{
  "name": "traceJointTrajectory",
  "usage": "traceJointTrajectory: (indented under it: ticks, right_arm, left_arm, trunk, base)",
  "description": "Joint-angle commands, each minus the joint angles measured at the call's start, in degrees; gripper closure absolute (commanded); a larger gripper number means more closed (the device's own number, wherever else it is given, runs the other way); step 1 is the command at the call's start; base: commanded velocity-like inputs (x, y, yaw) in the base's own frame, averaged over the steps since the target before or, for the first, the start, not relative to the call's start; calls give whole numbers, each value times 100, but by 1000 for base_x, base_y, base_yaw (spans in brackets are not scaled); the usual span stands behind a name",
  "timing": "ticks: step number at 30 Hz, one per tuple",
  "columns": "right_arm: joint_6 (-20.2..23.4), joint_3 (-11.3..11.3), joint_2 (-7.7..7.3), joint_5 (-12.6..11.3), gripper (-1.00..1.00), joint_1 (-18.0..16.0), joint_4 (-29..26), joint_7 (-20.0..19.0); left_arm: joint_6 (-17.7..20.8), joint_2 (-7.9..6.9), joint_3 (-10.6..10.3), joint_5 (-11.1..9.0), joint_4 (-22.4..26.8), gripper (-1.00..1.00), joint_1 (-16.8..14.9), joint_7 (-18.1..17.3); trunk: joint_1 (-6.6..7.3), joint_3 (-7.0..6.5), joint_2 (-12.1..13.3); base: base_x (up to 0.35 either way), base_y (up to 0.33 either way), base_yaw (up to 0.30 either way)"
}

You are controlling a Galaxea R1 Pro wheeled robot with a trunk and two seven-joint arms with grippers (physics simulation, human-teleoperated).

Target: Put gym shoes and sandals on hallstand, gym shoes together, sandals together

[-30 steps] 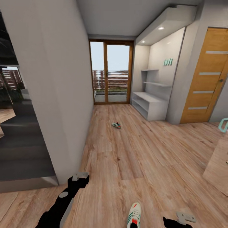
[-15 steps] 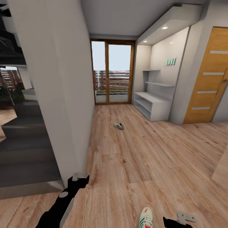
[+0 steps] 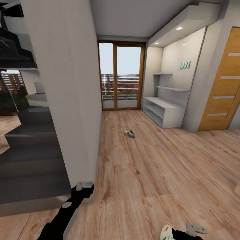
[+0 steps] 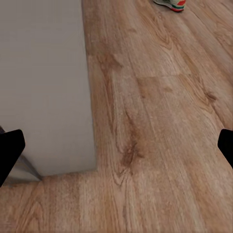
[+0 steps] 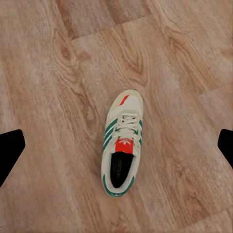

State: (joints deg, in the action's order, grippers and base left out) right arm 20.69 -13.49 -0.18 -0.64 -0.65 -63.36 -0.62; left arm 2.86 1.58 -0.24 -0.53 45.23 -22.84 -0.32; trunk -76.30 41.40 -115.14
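Note:
One gym shoe [image 3: 130, 133], off-white with green stripes, lies far down the corridor floor [image 3: 143, 166]; it also shows as the gym shoe [image 4: 171, 4] in the left wrist view. The other gym shoe [image 5: 121, 148] lies flat on the planks right below my open right gripper [image 5: 118, 149], between its spread fingertips [image 5: 9, 155]. In the head view this shoe [image 3: 166, 232] sits at the bottom edge beside my right gripper [image 3: 195, 230]. My left gripper [image 3: 84, 185] hangs open and empty near a wall corner [image 4: 63, 97]. The hallstand [image 3: 165, 111] stands at the back right. The sandals are out of view.
A grey wall [image 3: 70, 100] juts out on the left, with dark stairs [image 3: 26, 160] behind it. Glass balcony doors [image 3: 121, 76] close the corridor's end. A wooden door [image 3: 223, 90] is at the right. Mint letters [image 3: 185, 64] hang above the hallstand.
The whole head view has shifted: the camera moved, so both shoes and the hallstand drift rightward in the picture. The near shoe has slid down to the bottom edge. Both arms keep their pose.

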Motion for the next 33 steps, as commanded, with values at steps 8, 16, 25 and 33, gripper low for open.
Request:
traceJointTrajectory:
  ticks: [8,16,25,33]
  right_arm:
    - [32,-4,1,-6,-100,-2,-10,-7]
    - [32,-4,1,-6,-100,-5,-10,-7]
    - [32,-4,1,-6,-100,0,-8,-5]
    - [32,-3,1,-3,-100,-3,-9,-4]
  left_arm:
    - [30,0,-2,-7,8,-100,-1,-3]
    - [30,0,0,-9,11,-100,-1,-3]
    - [34,0,-2,-9,9,-100,-1,-3]
    - [34,0,-2,-3,8,-100,-1,-3]
  trunk:
    - [0,6,-3]
    - [0,6,-3]
    - [0,6,-3]
    - [0,6,-3]
  base:
    - [27,43,-132]
    - [2,3,-287]
    - [6,52,-173]
    - [74,221,-14]
